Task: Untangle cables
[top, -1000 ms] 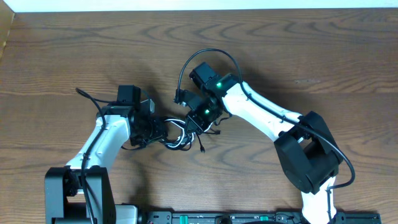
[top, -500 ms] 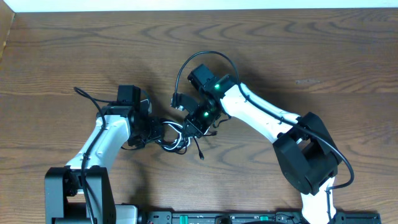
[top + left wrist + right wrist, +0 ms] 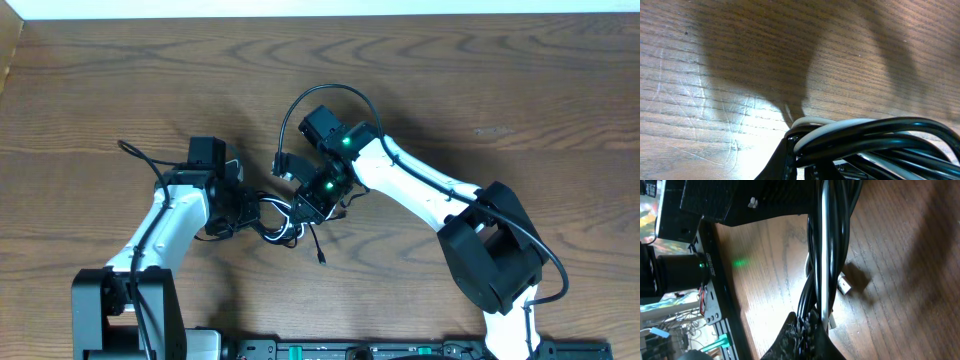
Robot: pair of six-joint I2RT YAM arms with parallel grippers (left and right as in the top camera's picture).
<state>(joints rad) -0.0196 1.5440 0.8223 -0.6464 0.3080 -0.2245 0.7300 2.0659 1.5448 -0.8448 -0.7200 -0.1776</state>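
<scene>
Table [image 3: 500,80]: brown wood, strong wavy grain, matte w/ fine scratches and a glare patch in the left wrist view.

Left arm: white shell, black joints, a thick black arm wire [image 3: 135,152] kinked off its far side. Left gripper [image 3: 252,210] points right, jaws pressed together on the cables [image 3: 278,228]. In the left wrist view, several strands [image 3: 865,132] cross the bottom of frame right at the black finger [image 3: 782,160]: smooth, glossy, round section, one white strand lying over the black ones.

Cables sit at table centre, between the 2 grippers, as a small knotted clump of thin black + white cord. Long axis runs approx left-right from one gripper to the other, w/ a loop sagging toward the near edge. One loose tail [image 3: 318,248] trails off the clump toward the near edge, slightly right.

Right gripper [image 3: 300,208] points left and toward the near edge, jaws pinching the same clump from the right. Right wrist view: strands [image 3: 840,230] run lengthwise straight away from the dark fingertips [image 3: 800,335], packed parallel, the pale one between the black. A small silver metal plug [image 3: 845,284], boxy, sits just beside the strands, shadow on the wood.

Right arm: white shell, green LEDs lit, thick black wire loop [image 3: 300,105] arching over its wrist.
</scene>
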